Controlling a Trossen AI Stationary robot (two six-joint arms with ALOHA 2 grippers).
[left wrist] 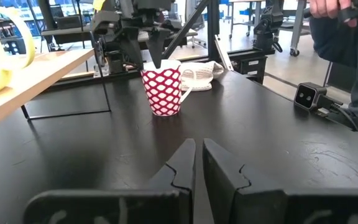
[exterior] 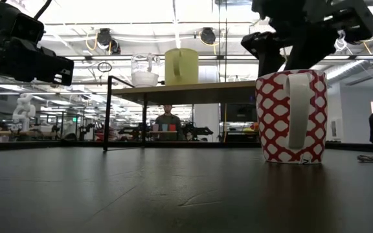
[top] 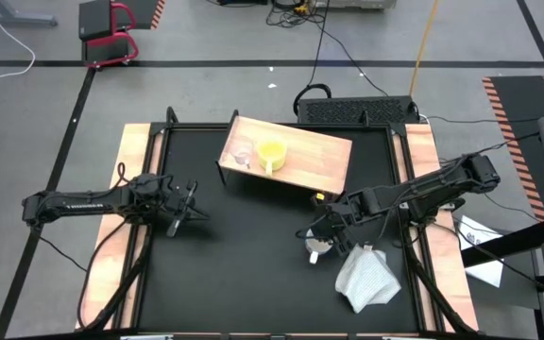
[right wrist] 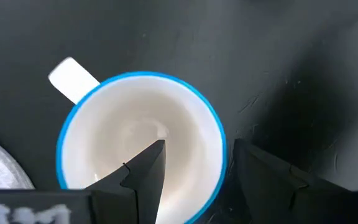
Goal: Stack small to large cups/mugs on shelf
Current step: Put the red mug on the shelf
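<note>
The right end effector point(right wrist: 194, 177) is straight above the red and white mug point(exterior: 291, 116), low and right of the middle in the high view. Its fingers are wide, one inside the mug and one outside the rim. The mug stands on the black desk point(top: 253, 255), near a white cloth point(top: 366, 279). The yellow mug point(top: 272, 154) and the small glass cup point(top: 243, 154) sit side by side on the wooden shelf point(top: 319, 156), upper middle. The left end effector point(left wrist: 197, 165) waits at the left, fingers nearly together, holding nothing.

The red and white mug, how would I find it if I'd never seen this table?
Start at the black table, on the side away from the wooden shelf. The mug stands upright there beside a white cloth, under the right end effector. Only it has a red-and-white pattern and a blue rim; the yellow mug sits on the shelf.
</note>
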